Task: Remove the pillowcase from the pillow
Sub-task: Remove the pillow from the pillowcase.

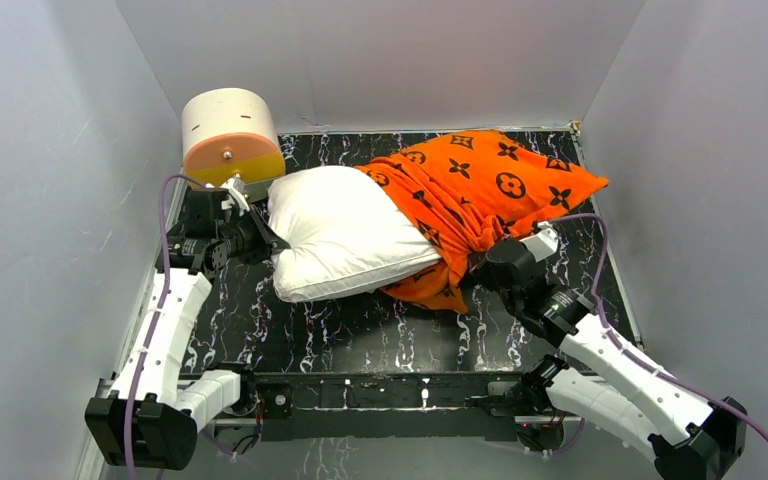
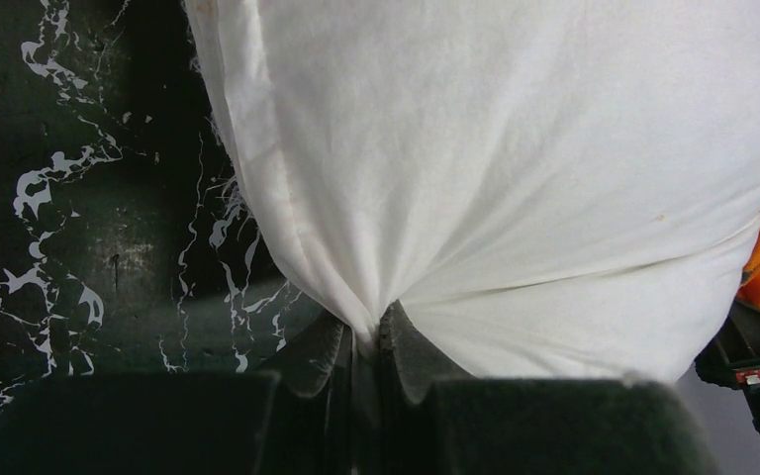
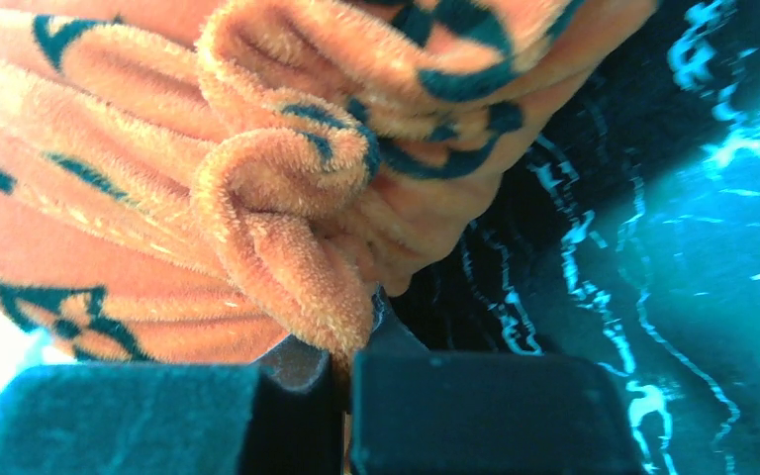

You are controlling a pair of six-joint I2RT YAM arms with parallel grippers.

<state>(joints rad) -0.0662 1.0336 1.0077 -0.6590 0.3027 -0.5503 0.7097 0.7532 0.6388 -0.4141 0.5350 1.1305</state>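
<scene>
The pillowcase (image 1: 480,185) was bright orange with black flower and circle motifs, the pillow (image 1: 345,235) plain white, the desk (image 1: 360,325) black with white veining, the cylinder (image 1: 230,135) cream and orange.

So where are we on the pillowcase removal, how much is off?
Done: roughly the left half of the pillow is bare, the pillowcase bunched over the right half. In hand: left jaws shut on the pillow's bare edge, right jaws shut on a pillowcase fold at the near side. Left: the pillow's right end sits inside the cover; it has to be pulled fully clear.
</scene>
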